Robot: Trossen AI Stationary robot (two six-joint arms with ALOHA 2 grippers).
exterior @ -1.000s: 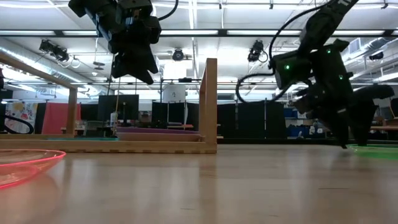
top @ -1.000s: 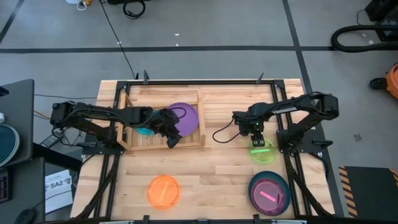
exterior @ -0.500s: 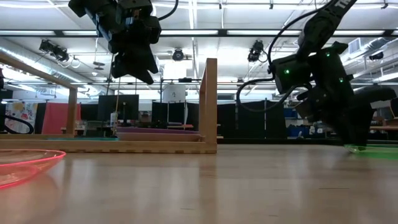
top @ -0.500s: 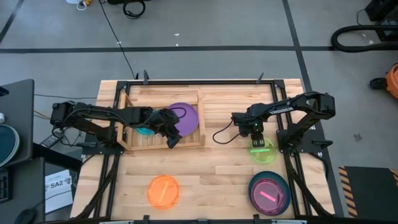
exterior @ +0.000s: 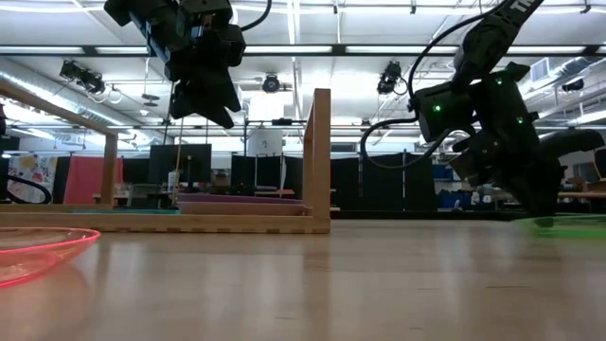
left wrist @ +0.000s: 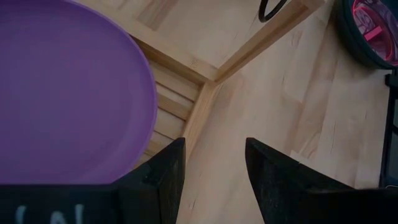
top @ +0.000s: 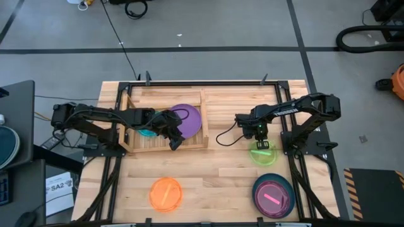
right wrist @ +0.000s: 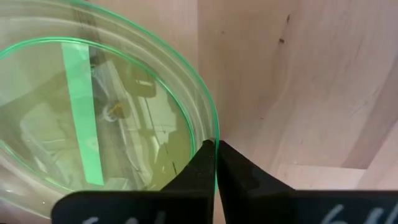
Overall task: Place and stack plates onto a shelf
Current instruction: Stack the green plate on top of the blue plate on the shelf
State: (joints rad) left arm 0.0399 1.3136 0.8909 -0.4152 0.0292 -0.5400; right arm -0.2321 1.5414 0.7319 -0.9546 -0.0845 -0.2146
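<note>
Fingers (right wrist: 200, 163) of the right gripper (top: 261, 140) pinch the rim of the round translucent green plastic plate (top: 264, 153), lying flat on the plank tabletop (top: 214, 170), right of the light wooden slatted shelf (top: 161, 144). Left gripper (left wrist: 214, 171) hovers partly open over the shelf's near-right corner.

Your two arms are dark, near-black, built of slim jointed links running from bases at the table's side edges. The left arm (top: 101, 116) carries a black cable looping near its wrist; the right arm (top: 297, 108) trails a black cable that curves over the tabletop. A small green light glows on the right arm's wrist housing (exterior: 437, 106). Each left gripper (left wrist: 214, 171) finger is a flat, matte black wedge. The right gripper (right wrist: 216, 163) shows black tapered fingers, with faint pale lettering on the body below them.
</note>
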